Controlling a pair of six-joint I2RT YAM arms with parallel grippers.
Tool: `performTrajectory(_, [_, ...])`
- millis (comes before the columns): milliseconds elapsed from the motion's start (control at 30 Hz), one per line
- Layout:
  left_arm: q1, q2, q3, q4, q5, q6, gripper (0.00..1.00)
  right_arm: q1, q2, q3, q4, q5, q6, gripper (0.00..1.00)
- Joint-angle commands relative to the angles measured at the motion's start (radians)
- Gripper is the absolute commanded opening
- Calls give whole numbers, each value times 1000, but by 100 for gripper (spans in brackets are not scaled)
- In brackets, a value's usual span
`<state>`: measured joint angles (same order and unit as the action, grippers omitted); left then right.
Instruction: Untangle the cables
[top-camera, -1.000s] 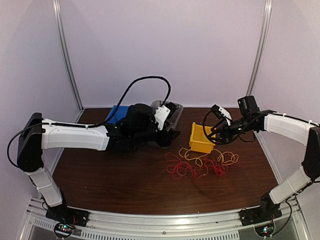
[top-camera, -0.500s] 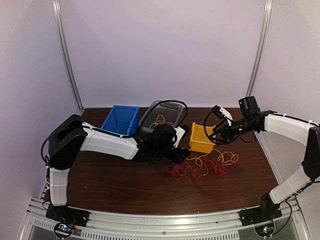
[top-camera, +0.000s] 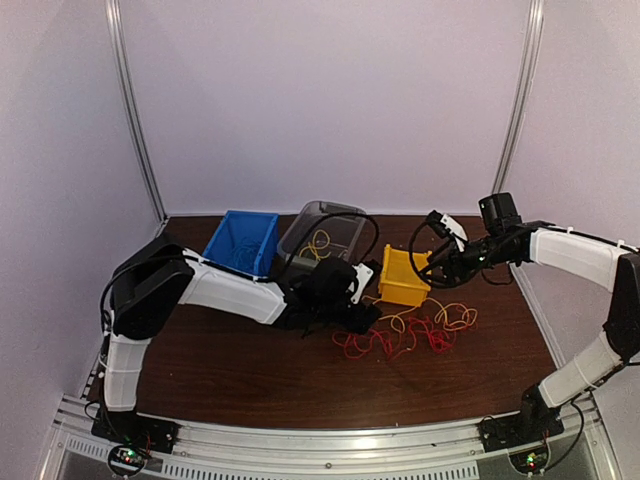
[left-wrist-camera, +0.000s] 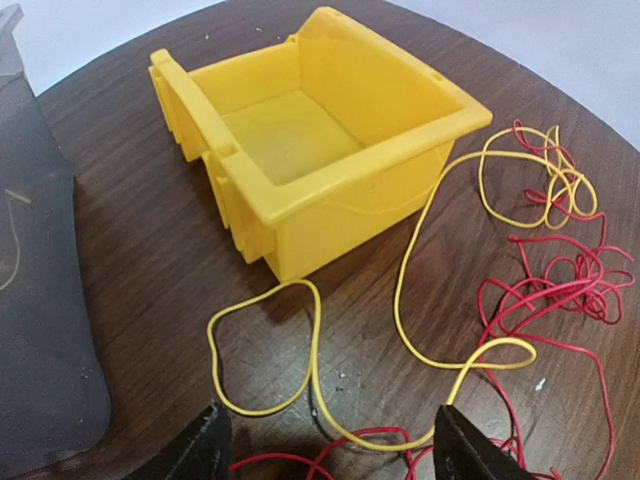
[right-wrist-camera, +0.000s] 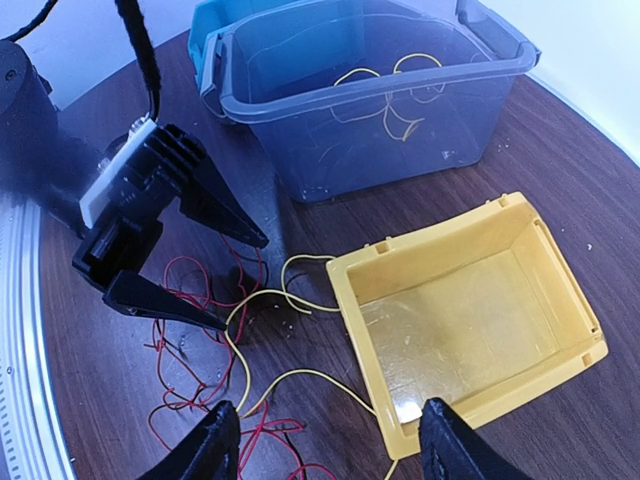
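Left hand (left-wrist-camera: 330, 455), fingers apart, hovers low over a yellow wire loop (left-wrist-camera: 314, 340) at frame bottom, just in front of the yellow bin (left-wrist-camera: 330, 190). The cables (top-camera: 400, 335) sprawl centre-right on the bench (top-camera: 250, 370). Right hand (right-wrist-camera: 325, 455), also apart & empty, hangs above the bin. Best bet, prob.: pinch yellow only, clear of the red wires (left-wrist-camera: 575, 285), and lift slowly.

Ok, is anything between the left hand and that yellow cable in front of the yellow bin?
Nothing visible. The left hand is open low over the table, and the yellow cable loop lies on bare wood just ahead of it. The yellow bin sits beyond the loop.
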<state>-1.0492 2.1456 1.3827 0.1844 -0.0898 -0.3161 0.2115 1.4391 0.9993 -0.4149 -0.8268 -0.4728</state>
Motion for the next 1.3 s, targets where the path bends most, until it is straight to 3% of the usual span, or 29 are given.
performTrajectory(0, [-13, 13, 14, 13, 36, 1, 70, -11, -9, 1, 12, 57, -8, 62])
performTrajectory(200, [-62, -67, -94, -29, 3, 15, 70, -41, -25, 65, -86, 155, -50, 61])
performTrajectory(367, [-89, -135, -216, -32, 6, -2, 69, -44, -25, 20, -117, 240, -89, 61])
performTrajectory(767, [-95, -361, -512, -118, -138, -77, 61, -42, -71, -81, -103, 208, -147, 61])
performTrajectory(1033, [-59, -540, -597, -300, -224, -75, 60, -40, -101, -71, -138, 186, -164, 60])
performTrajectory(1267, [12, -802, -591, -407, -244, -44, 65, -27, -155, -105, -127, 152, -181, 60])
